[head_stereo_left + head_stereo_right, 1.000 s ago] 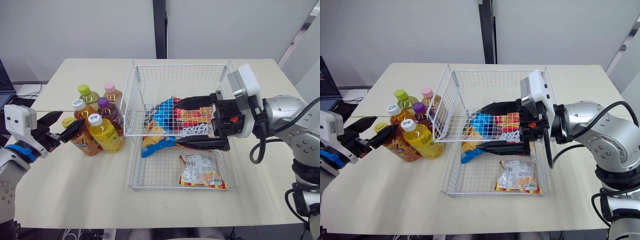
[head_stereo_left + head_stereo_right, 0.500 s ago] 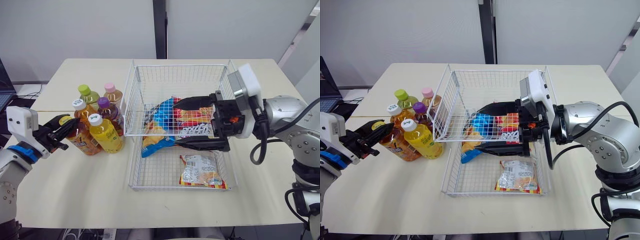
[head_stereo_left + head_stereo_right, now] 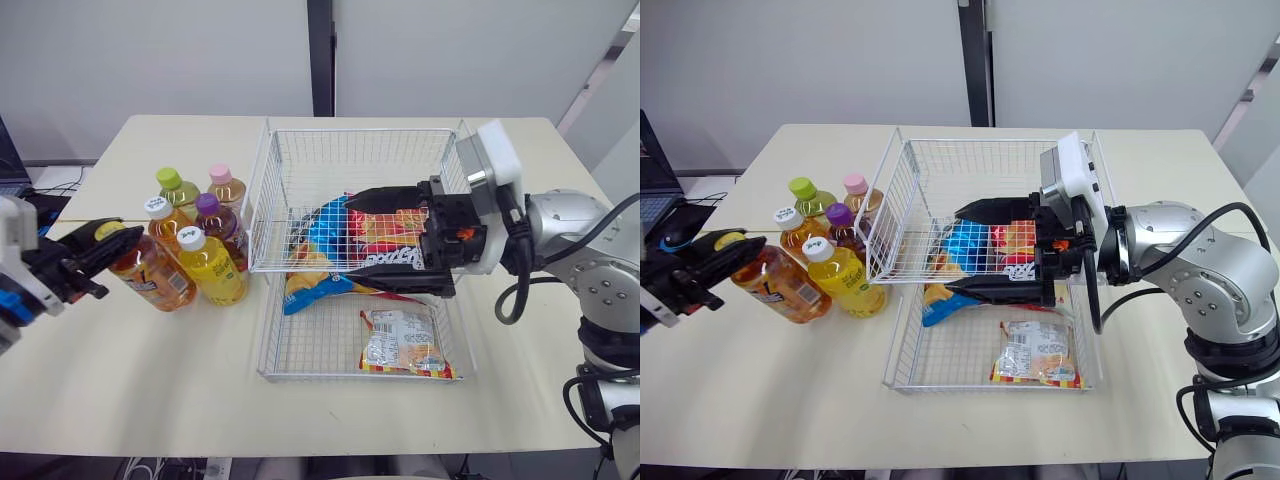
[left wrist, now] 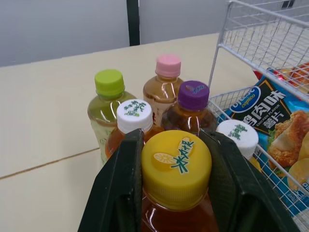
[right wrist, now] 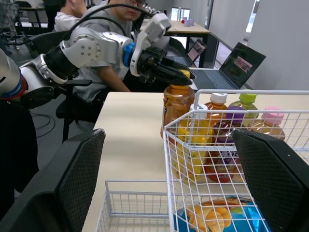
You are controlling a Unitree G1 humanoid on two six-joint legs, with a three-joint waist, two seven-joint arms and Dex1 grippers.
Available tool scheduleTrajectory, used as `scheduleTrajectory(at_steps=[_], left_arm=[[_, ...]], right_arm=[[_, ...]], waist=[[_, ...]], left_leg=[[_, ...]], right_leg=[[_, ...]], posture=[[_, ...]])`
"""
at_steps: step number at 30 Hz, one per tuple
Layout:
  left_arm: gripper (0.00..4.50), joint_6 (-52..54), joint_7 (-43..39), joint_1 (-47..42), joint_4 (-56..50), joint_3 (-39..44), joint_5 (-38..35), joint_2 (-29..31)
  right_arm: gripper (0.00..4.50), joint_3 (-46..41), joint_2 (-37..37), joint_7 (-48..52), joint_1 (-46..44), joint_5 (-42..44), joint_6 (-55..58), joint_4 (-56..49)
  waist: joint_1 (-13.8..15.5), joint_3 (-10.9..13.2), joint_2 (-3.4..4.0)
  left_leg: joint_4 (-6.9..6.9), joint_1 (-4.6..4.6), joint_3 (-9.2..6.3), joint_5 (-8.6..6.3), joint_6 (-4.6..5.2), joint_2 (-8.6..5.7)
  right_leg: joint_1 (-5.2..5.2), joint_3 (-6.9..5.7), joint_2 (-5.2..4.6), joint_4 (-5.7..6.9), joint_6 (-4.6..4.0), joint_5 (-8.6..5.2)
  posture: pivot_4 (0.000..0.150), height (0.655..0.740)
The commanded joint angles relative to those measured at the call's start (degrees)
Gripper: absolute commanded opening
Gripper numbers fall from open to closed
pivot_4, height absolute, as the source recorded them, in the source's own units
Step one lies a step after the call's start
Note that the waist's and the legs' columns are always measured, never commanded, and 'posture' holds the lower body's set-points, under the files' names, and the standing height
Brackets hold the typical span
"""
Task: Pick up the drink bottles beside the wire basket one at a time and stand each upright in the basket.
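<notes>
My left gripper (image 3: 92,243) is shut on the yellow cap of an amber drink bottle (image 3: 148,278), which leans a little to the left of the bottle cluster. In the left wrist view both fingers (image 4: 118,188) press that cap (image 4: 176,166). The other bottles stand beside the wire basket (image 3: 352,131): green cap (image 3: 169,180), pink cap (image 3: 220,175), white cap (image 3: 157,208), purple cap (image 3: 206,205) and a yellow bottle (image 3: 214,273). My right gripper (image 3: 368,243) is open over the basket, its fingers spread above the snack bags.
The basket holds a blue snack bag (image 3: 322,228), a red one (image 3: 398,232) and a small packet (image 3: 402,340). A laptop (image 3: 658,185) sits off the table's left side. A seated person (image 5: 113,29) shows behind the table in the right wrist view.
My left gripper went from open beside the yellow-capped bottle to shut on its cap, then drew it left, away from the cluster. The right gripper has barely moved.
</notes>
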Motion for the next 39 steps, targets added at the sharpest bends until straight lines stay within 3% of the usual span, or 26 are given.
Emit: scheduleTrajectory(at_steps=[1,7,11,15,21,24,30,34,39], left_arm=[[1.37,0.7,-2.9,-0.9,0.5,5.9,-1.5,4.3],[1.37,4.0,-9.6,-3.5,6.3,8.6,-1.8,13.1],[1.37,4.8,-12.6,-9.9,13.2,7.9,-1.8,20.9],[1.37,4.5,-15.0,-17.9,18.4,2.4,-3.1,26.9],[1.37,3.7,-17.1,-36.8,25.7,-14.4,-8.3,32.4],[1.37,4.7,-18.8,-50.7,27.7,-25.9,-7.8,30.0],[1.37,6.7,-23.9,-78.5,36.0,-42.7,1.3,18.5],[1.37,7.2,-27.6,-88.7,41.6,-46.9,5.4,11.5],[1.37,5.9,-32.6,-94.4,46.4,-49.6,9.5,3.8]], right_arm=[[4.5,-0.2,0.5,0.9,-1.7,-0.6,-1.5,0.0],[4.5,0.2,1.1,1.5,-2.1,-1.7,-2.0,0.8],[4.5,0.0,1.1,1.4,-2.3,-2.7,-2.5,1.3],[4.5,-0.1,1.2,1.4,-2.5,-3.7,-3.0,1.7],[4.5,-0.1,1.3,0.7,-2.5,-4.5,-3.1,1.6],[4.5,-0.2,1.4,0.0,-2.4,-5.3,-3.4,1.3],[4.5,-0.3,0.0,-1.0,-1.8,-8.5,-4.5,0.9],[4.5,-1.1,-0.9,-1.7,-1.1,-9.6,-4.6,0.4],[4.5,-2.7,-1.6,-2.6,-1.1,-8.7,-3.9,-0.2]], waist=[[0.0,0.0,0.01],[-0.1,0.0,0.01],[-0.1,0.3,-0.26],[-0.1,0.4,-0.45],[-0.1,0.5,-0.46],[-0.2,0.5,-0.47],[-0.1,0.6,-0.59],[-0.5,0.6,-0.59],[-1.6,0.6,-0.56]], left_leg=[[-0.01,0.0,0.01,0.0,0.0,0.0],[-0.06,0.0,0.06,0.0,0.0,0.0],[-0.08,0.0,0.06,0.01,-0.01,0.01],[-0.1,0.0,0.09,0.05,-0.09,0.02],[-0.11,-0.02,0.18,0.06,-0.09,0.04],[-0.06,-0.15,0.19,0.06,-0.09,0.04],[0.89,-0.98,0.03,0.15,-0.25,-0.06],[0.95,-0.99,0.07,0.15,-0.21,-0.03],[0.93,-0.97,0.03,0.2,-0.29,0.02]], right_leg=[[-0.01,0.01,0.0,0.0,0.0,0.0],[-0.05,-0.05,0.03,0.0,0.0,0.0],[-0.09,-0.07,0.04,0.03,0.0,0.0],[-0.1,-0.13,0.07,0.02,0.0,0.0],[-0.13,-0.12,0.1,0.06,0.01,-0.01],[-0.21,-0.15,0.17,0.11,0.01,-0.01],[-0.88,-0.2,0.46,0.91,0.05,-0.03],[-0.94,-0.12,0.52,0.97,0.05,-0.03],[-0.97,-0.11,0.56,1.05,0.05,-0.03]], posture=[[0.15,0.74],[0.15,0.74],[0.15,0.74],[0.15,0.74],[0.15,0.74],[0.15,0.74],[0.15,0.74],[0.15,0.74],[0.15,0.74]])
